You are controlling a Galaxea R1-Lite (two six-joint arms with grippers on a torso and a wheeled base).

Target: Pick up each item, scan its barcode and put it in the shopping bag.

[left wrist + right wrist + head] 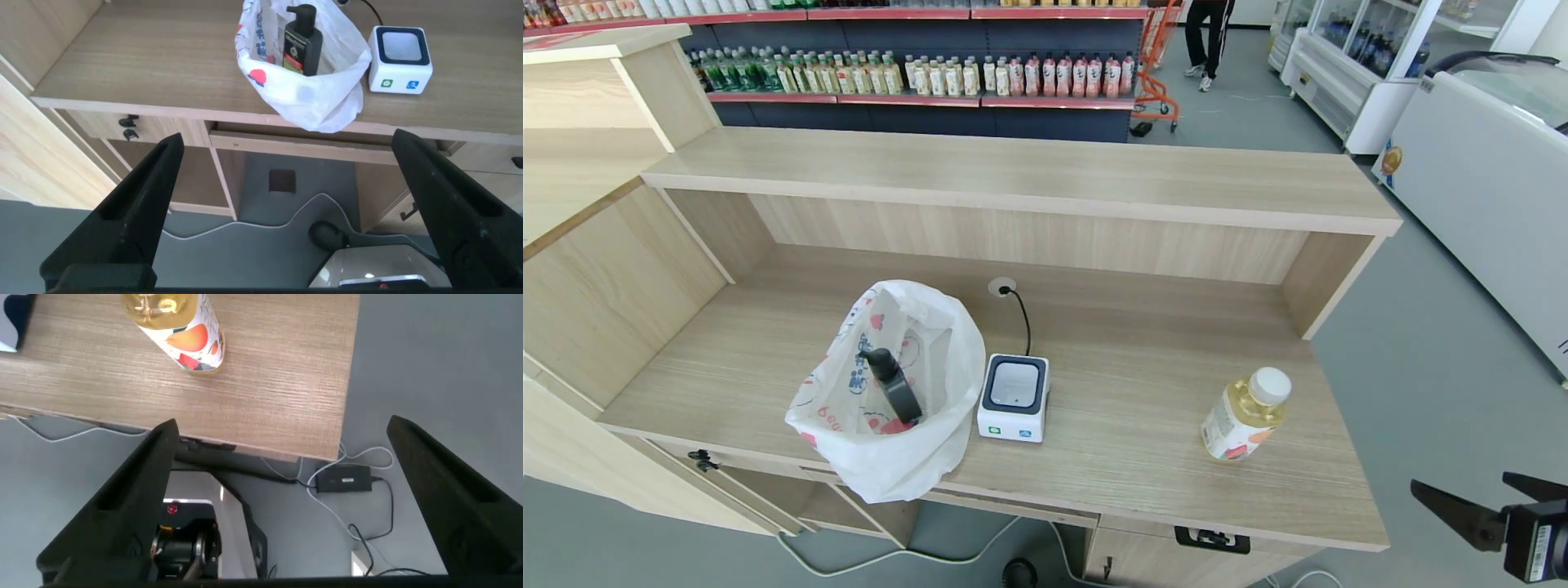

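Count: two grippers, one shopping bag (849, 392), one scanner (1013, 396), one pale bottle (1245, 412) with a white cap, one dark pump bottle (894, 385).
Right gripper (1460, 483): jaws spread wide, released, holding and touching nothing. It hangs off the counter's right edge, at 4 o'clock from the pale bottle in the head view.
Left gripper (288, 137): jaws spread wide, released and empty. It sits back from the counter (1127, 367), below its front edge, with the bag ahead of it.
Pale bottle: upright on the counter's right part, alone, at 3 o'clock from the scanner and well apart from it.
Shopping bag: white, mouth open, at 9 o'clock from the scanner and just beside it. Its bottom sags over the front edge.
In the bag: the dark pump bottle, leaning, pump uppermost.
Scanner: window up, with a black cable (1021, 314) running off at 12 o'clock.
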